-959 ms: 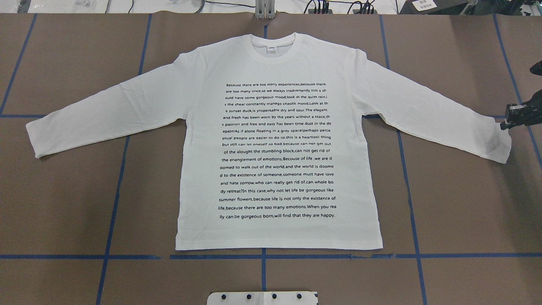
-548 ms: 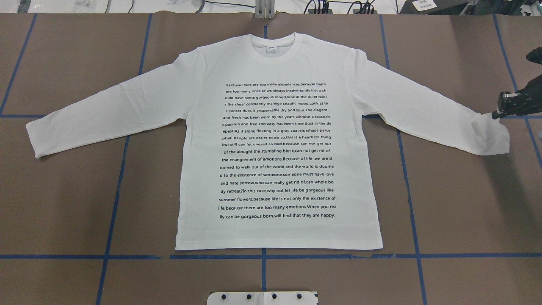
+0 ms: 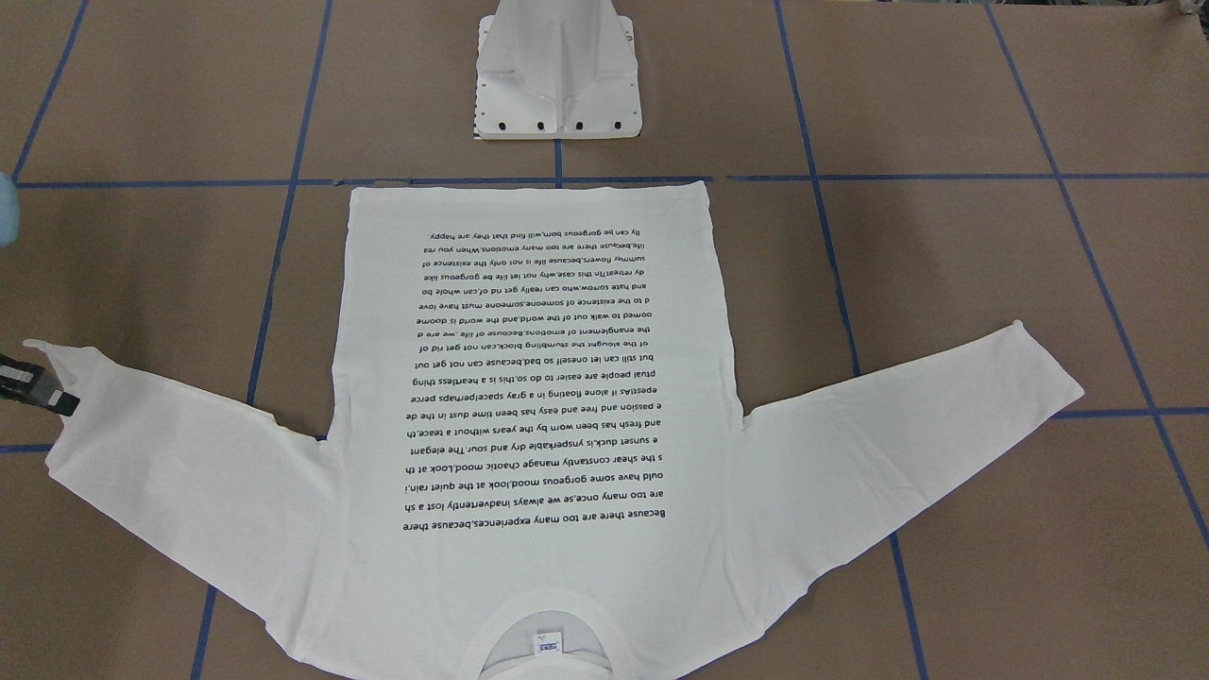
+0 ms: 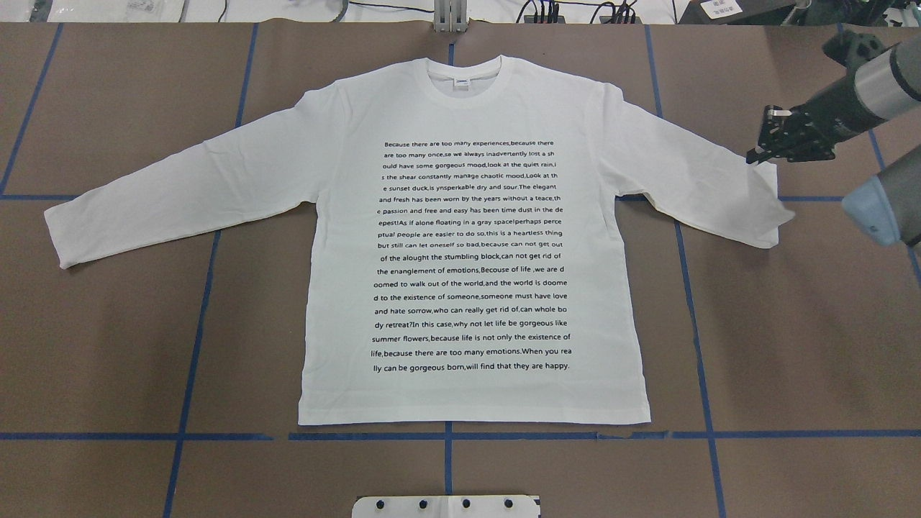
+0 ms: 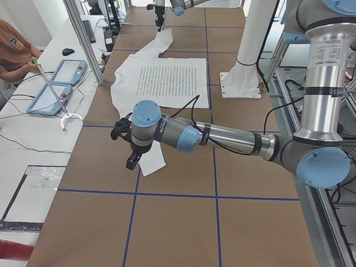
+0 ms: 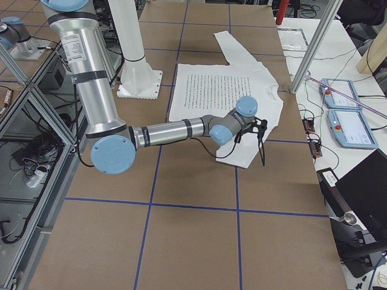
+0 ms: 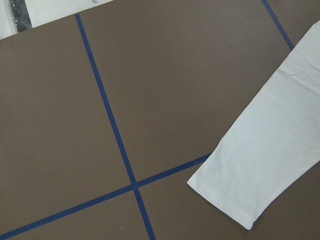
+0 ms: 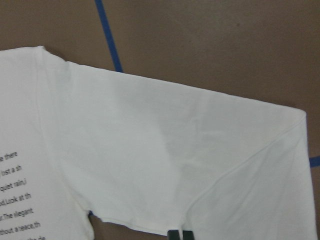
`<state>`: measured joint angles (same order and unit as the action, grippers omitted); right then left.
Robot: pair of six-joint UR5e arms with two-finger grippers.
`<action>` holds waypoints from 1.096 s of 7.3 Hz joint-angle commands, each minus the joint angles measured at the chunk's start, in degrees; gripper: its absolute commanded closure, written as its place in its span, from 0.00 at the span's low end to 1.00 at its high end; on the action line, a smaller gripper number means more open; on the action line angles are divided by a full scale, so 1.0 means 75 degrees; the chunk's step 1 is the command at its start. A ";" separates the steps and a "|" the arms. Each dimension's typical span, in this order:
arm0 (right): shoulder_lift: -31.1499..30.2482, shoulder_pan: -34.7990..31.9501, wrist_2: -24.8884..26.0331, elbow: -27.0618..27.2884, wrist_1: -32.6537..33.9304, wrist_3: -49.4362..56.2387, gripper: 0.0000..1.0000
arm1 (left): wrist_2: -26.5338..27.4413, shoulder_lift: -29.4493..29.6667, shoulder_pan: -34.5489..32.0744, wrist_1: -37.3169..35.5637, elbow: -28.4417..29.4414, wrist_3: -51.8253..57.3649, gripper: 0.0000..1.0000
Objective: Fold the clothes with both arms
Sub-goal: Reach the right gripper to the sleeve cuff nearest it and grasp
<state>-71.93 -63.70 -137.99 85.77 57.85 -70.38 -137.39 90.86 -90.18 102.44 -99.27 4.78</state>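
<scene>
The white long-sleeved T-shirt (image 4: 338,216) lies flat, print up, collar (image 4: 463,93) at the far side of the brown table; it also shows as the shirt (image 3: 378,378) in the front-facing view. My right gripper (image 4: 755,155) is shut on the right sleeve's cuff, and that sleeve (image 4: 763,208) is bent back toward the body. In the right wrist view its fingertips (image 8: 178,234) pinch the fabric edge. The left sleeve (image 4: 108,223) lies straight. The left gripper (image 5: 132,163) hovers over the left cuff (image 5: 151,164); it is open. The left wrist view shows that sleeve and the taped table.
The white pedestal base (image 3: 557,76) stands at the near table edge by the shirt's hem. Blue tape lines (image 4: 446,435) cross the brown surface. Beside the table sits a person (image 5: 14,47) at a bench with tablets (image 5: 55,83). A metal post (image 6: 311,54) rises there.
My right gripper has carried the right cuff inward and toward the far side, bending the sleeve's end over. More of the right arm has come into the overhead view.
</scene>
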 commanded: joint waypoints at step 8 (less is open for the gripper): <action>0.5301 0.3781 0.4394 -0.2072 0.0407 -0.3787 1.00 | 0.0002 0.0003 -0.0011 0.0005 -0.0194 -0.0005 0.00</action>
<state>-33.65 -37.35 -106.85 71.43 61.05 -98.71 -137.37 90.81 -90.26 102.48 -100.58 4.71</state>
